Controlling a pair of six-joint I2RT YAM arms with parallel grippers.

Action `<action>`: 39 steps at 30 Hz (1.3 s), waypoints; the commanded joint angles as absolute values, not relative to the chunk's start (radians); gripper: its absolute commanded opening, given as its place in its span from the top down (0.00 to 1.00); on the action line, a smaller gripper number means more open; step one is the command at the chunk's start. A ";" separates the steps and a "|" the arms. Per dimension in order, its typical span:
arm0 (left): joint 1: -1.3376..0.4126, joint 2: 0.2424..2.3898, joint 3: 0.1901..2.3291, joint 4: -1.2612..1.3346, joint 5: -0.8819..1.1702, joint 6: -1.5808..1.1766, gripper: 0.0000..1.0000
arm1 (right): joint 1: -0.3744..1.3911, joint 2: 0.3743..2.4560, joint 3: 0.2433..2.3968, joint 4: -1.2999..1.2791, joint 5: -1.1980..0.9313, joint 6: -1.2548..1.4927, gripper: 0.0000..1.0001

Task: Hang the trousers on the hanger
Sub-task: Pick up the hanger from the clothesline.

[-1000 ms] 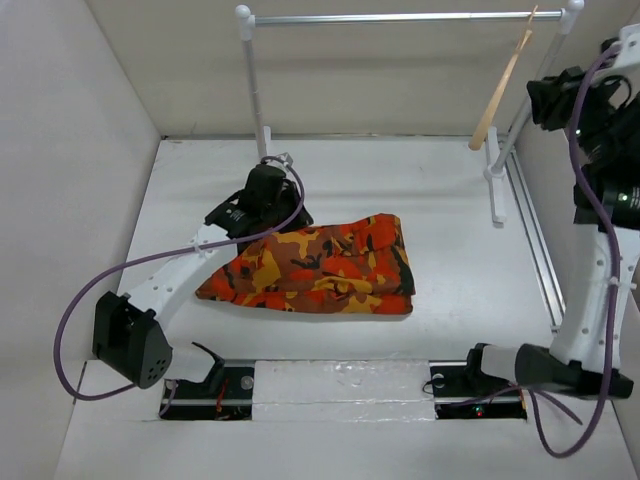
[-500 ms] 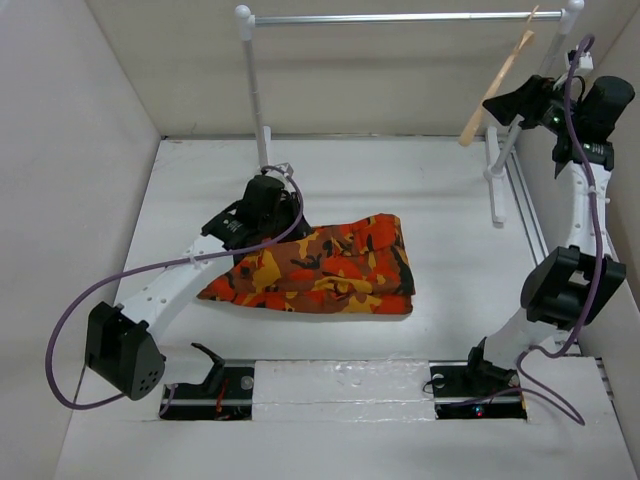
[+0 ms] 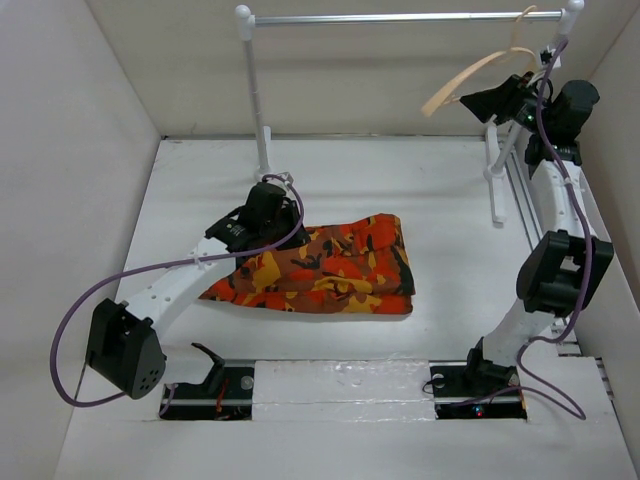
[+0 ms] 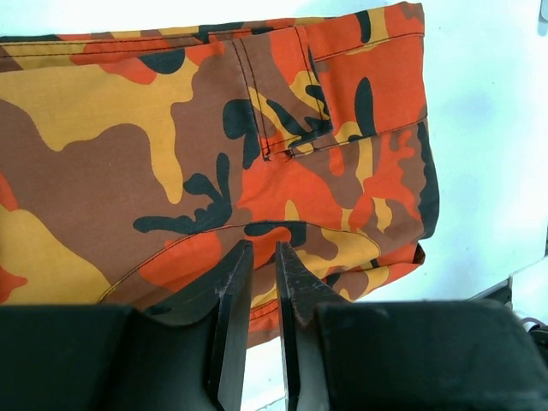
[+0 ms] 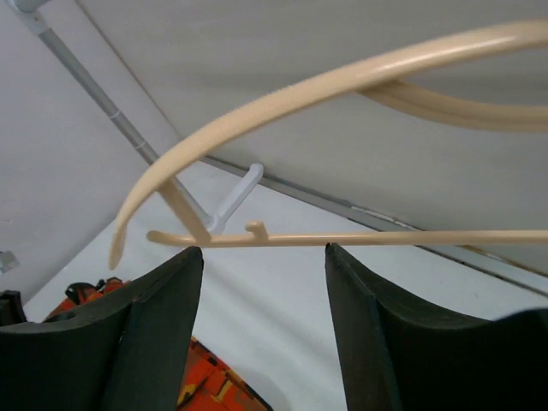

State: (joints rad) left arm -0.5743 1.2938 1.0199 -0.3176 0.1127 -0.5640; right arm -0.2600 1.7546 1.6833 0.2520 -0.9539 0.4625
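Observation:
The camouflage trousers lie folded on the white table, and they fill the left wrist view. My left gripper sits low over their left end. Its jaws are almost together with nothing between them. The pale tan hanger hooks on the rail at the back right and is swung up to the left. My right gripper is open just under it. In the right wrist view both fingertips touch or nearly touch the hanger's lower bar from below.
The metal clothes rail on white posts spans the back of the table. Its right post foot stands by a track along the right wall. White walls close the left, back and right sides.
My right arm came down and left to the hanger with its gripper open. The hanger swung from hanging steeply to tilted up leftward. My left gripper slid slightly nearer along the trousers' left end.

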 commanded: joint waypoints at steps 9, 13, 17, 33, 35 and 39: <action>-0.597 1.301 1.035 -0.299 0.112 -0.580 0.86 | -0.213 1.796 1.580 0.750 -0.959 0.742 0.16; -0.606 1.304 1.025 -0.305 0.100 -0.587 0.86 | -0.225 1.770 1.505 0.834 -0.971 0.779 0.18; -0.606 1.302 1.008 -0.301 0.103 -0.591 0.86 | -0.245 1.715 1.454 0.721 -0.954 0.687 0.18; -0.606 1.315 1.106 -0.305 0.165 -0.598 0.82 | -0.218 1.749 1.603 0.710 -0.992 0.689 0.91; -0.606 1.321 1.143 -0.308 0.185 -0.598 0.78 | -0.218 1.720 1.601 0.671 -1.003 0.677 0.93; -0.606 1.350 1.248 -0.313 0.250 -0.589 0.67 | -0.196 1.642 1.530 0.530 -1.043 0.548 0.98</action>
State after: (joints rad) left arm -0.6048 1.3495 1.1534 -0.3374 0.1837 -0.5949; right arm -0.2192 1.7561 1.5379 0.5758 -0.9905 0.6678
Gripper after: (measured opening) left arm 0.314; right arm 0.409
